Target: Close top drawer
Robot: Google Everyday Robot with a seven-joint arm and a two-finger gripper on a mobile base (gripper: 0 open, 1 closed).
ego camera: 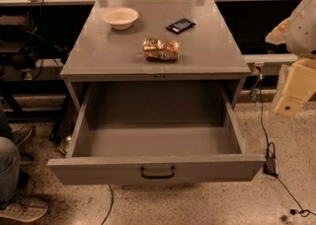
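Camera view: wide grey metal top drawer (pixel 98 168) pulled far out beneath flat grey metal cabinet top (pixel 123 54), small black centre handle (pixel 157 172) on front panel. On the top: round cream bowl (pixel 120 18), black rectangular device (pixel 180 25), crinkled gold foil bag (pixel 161 49). At right edge, cream-coloured gripper (pixel 294 93) (apart from drawer, beside its right corner); fully open.

grey top drawer (pixel 207 168) stands pulled far open; gripper (pixel 295 93) off to its right
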